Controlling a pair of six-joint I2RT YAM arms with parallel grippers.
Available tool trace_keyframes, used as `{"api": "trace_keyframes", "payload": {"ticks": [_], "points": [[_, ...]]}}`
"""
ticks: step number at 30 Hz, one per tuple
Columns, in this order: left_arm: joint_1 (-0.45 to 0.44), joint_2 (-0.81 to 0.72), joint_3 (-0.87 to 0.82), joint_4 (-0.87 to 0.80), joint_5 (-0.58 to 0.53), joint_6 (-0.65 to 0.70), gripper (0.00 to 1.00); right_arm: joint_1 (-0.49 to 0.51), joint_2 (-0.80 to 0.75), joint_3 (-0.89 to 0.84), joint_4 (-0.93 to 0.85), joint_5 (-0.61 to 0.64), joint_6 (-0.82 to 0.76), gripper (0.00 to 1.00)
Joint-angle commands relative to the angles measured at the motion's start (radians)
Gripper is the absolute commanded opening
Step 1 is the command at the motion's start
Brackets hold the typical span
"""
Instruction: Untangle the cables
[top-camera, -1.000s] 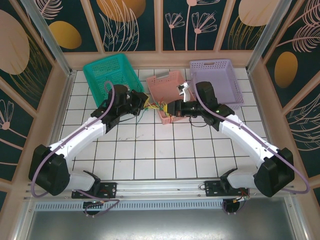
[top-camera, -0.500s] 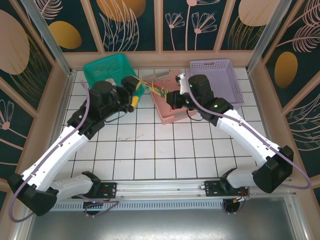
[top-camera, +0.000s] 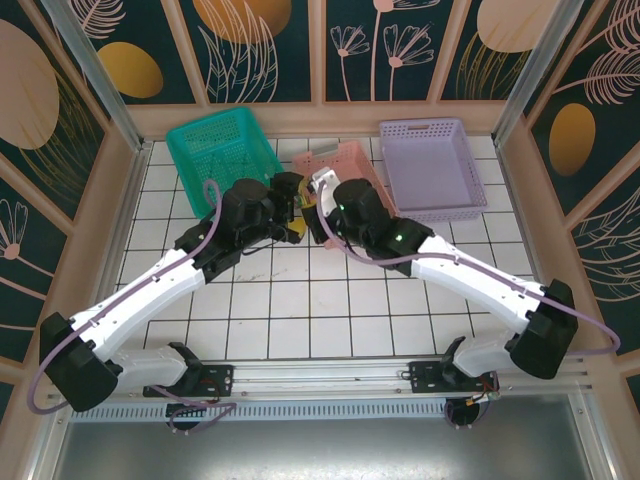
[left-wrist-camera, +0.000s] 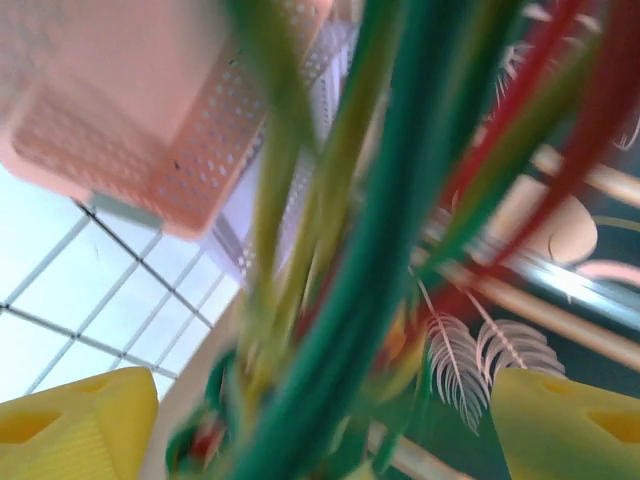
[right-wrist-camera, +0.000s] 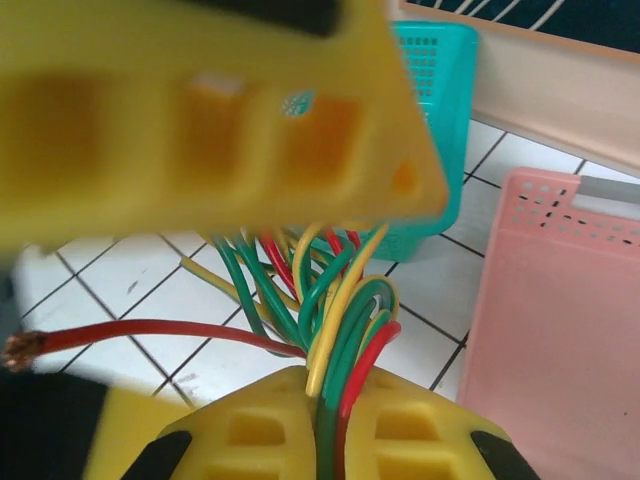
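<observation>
Cables (right-wrist-camera: 330, 300): green, yellow and red bundle, above the tiled tabletop (right-wrist-camera: 120, 270) between teal basket (right-wrist-camera: 445, 90) and pink basket (right-wrist-camera: 550, 320). Right tool (right-wrist-camera: 325, 425): pinching the bundle. Left tool (left-wrist-camera: 315, 425): spread, cables passing between its fingers.

Bright even light, cables (left-wrist-camera: 372, 250) blurred up close

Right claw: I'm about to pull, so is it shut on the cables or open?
Shut on the cables: right wrist view shows the bundle pinched between the right claw's two yellow fingers.
</observation>
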Motion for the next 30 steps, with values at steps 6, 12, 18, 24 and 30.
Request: {"api": "trace_keyframes", "payload": {"ticks": [6, 12, 18, 24, 30], "points": [[0.062, -0.011, -0.028, 0.035, -0.025, 0.021, 0.61, 0.089, -0.124, -0.077, 0.037, 0.066, -0.098, 0.0], [0.061, 0.022, -0.006, 0.081, 0.049, 0.045, 0.54, 0.101, -0.122, -0.079, 0.038, 0.092, -0.1, 0.0], [0.062, 0.042, 0.035, 0.081, 0.115, 0.085, 0.5, 0.101, -0.074, -0.05, 0.067, 0.094, -0.092, 0.0], [0.068, 0.028, -0.012, 0.125, 0.115, 0.119, 0.0, 0.054, -0.056, 0.018, 0.063, -0.085, 0.008, 0.0], [0.168, 0.081, 0.076, 0.251, 0.233, 0.491, 0.0, -0.187, -0.073, 0.001, 0.092, -0.702, 0.424, 0.0]]}}
